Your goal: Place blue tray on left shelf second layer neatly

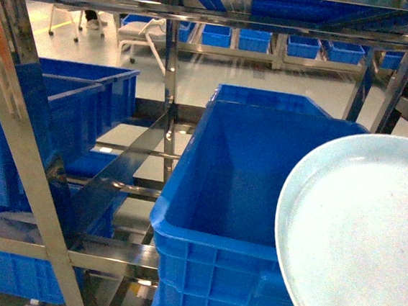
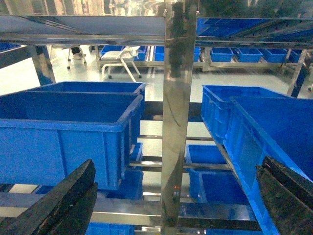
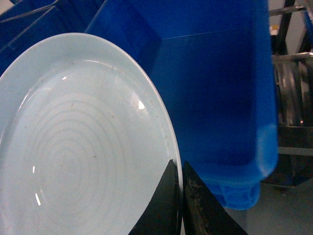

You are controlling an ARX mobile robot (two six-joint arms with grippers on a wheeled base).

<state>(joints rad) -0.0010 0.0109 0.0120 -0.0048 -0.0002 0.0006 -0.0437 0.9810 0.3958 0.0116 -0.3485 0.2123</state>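
At the lower right of the head view, the white tray [image 1: 359,233] hangs tilted in front of a deep blue crate [image 1: 235,199]; no tool shows there. Only the right wrist view shows the right tool [image 3: 180,196], its two dark fingers clenched on the tray's low rim, one on each face. The tray is smooth, round plastic with faint rings. The left tool [image 2: 171,196] stands released, empty, facing a shiny steel post of the left shelf [image 2: 176,98].

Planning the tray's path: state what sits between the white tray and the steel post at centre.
In the head view, a big dark-blue crate fills the stretch between the white tray and the left shelf's centre post.
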